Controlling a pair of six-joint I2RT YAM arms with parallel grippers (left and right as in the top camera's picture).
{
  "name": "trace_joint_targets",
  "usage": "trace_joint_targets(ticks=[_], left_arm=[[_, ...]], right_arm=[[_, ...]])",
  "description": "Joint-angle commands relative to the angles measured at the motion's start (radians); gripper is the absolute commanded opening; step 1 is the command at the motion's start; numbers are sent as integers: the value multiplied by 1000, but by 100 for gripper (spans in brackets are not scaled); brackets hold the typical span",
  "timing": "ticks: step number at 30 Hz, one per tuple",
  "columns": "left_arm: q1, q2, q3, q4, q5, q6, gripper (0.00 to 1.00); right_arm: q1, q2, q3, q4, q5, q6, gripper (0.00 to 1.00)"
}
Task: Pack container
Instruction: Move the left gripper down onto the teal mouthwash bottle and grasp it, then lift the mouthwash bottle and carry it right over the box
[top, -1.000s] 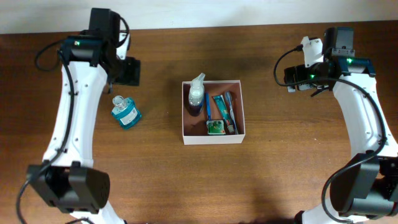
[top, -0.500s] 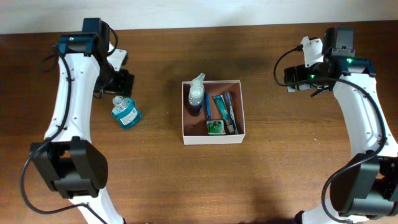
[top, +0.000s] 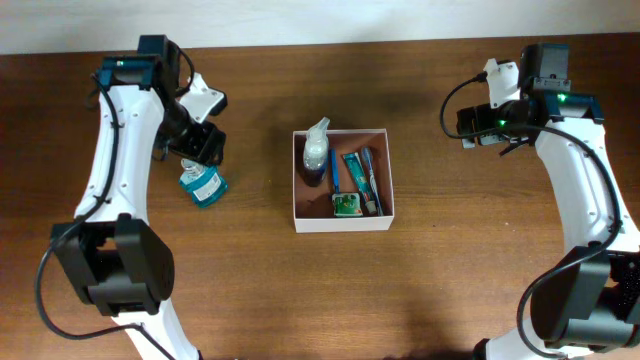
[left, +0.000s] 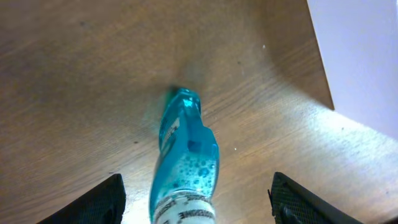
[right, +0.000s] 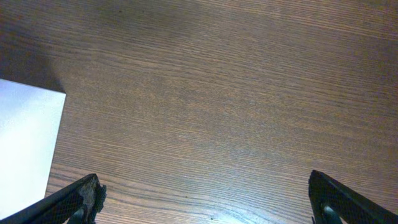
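The container (top: 343, 222) is a square white-walled box at the table's middle, with a spray bottle (top: 316, 150), a green tube (top: 355, 168) and other small toiletries inside. To its left a blue mouthwash bottle (top: 205, 186) stands on the wood. My left gripper (top: 203, 146) hangs just above the bottle's cap end. In the left wrist view the bottle (left: 186, 143) stands between my two black fingers (left: 93, 202), which stand apart on both sides without touching it. My right gripper (top: 472, 124) is open over bare wood, far right of the container, and holds nothing (right: 205, 199).
A white surface (left: 367, 56) fills the upper right of the left wrist view, and a white patch (right: 28, 143) shows at the left of the right wrist view. Brown wood surrounds the container. The table's back edge meets a pale wall (top: 320, 20).
My left gripper has swung down and turned from the back left toward the blue bottle, and now straddles its cap end. The right arm and the container's contents have not moved.
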Motion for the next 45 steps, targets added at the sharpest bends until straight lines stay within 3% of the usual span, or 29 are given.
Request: trace_joint_targets(ticks=[1, 22, 26, 28, 30, 45], left_arm=[[2, 22, -52, 10, 20, 49, 76], [3, 22, -129, 42, -25, 48, 73], [3, 22, -129, 53, -25, 48, 63], [3, 22, -129, 56, -25, 48, 50], [3, 22, -129, 58, -25, 48, 42], [2, 22, -100, 54, -25, 36, 26]], right_arm=[[-5, 8, 12, 3, 2, 12, 98], [-5, 8, 12, 3, 2, 12, 98], [-5, 8, 12, 3, 2, 12, 98], [-5, 8, 12, 3, 2, 12, 98], [-5, 8, 12, 3, 2, 12, 98], [-5, 8, 12, 3, 2, 12, 98]])
